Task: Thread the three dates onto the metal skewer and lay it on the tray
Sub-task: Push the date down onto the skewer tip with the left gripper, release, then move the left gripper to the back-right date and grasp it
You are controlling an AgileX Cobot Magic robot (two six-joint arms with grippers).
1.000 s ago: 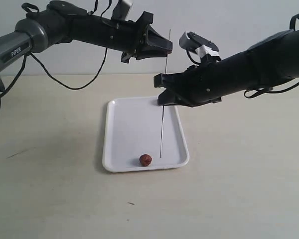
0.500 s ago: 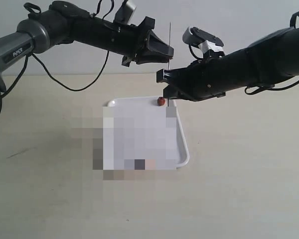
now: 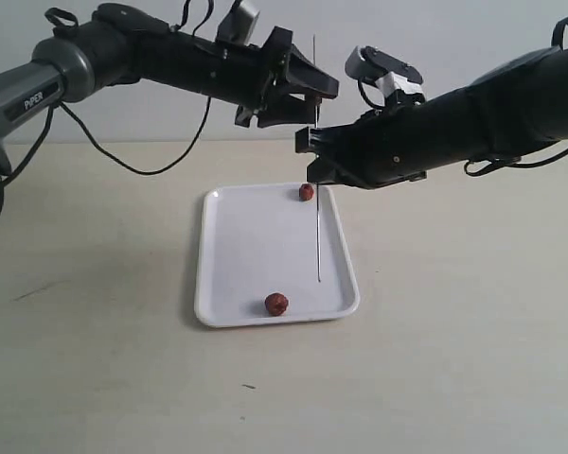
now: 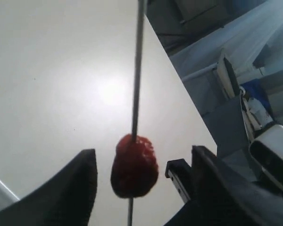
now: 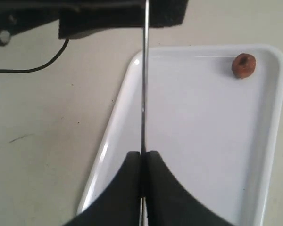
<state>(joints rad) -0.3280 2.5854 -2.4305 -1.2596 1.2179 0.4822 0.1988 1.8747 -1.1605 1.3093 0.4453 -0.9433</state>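
Nearest us, one small wrinkled reddish-brown date [image 3: 276, 304] sits on the flat white rectangular tray [image 3: 251, 251], by its front rim, well below and in front of the right pincer [image 5: 142, 159]. The tray lies on the pale beige tabletop [image 3: 435, 369]. Now the thin straight grey metal skewer [image 3: 318, 236]: it hangs upright over the tray, its lower tip well down past the right pincer, and whether it touches the tray I can't tell. That right pincer is clamped tight on the rod, black tips pressed together around it. Just under it, at the tray's far corner, a second reddish-brown date [image 3: 307, 192] lies beside the skewer, not on it. And above, the left pincer [image 4: 144, 155] stands wide, its fingers [image 4: 80, 188] on either side of a third red date [image 4: 134, 165] threaded on the skewer, with a gap on each side.
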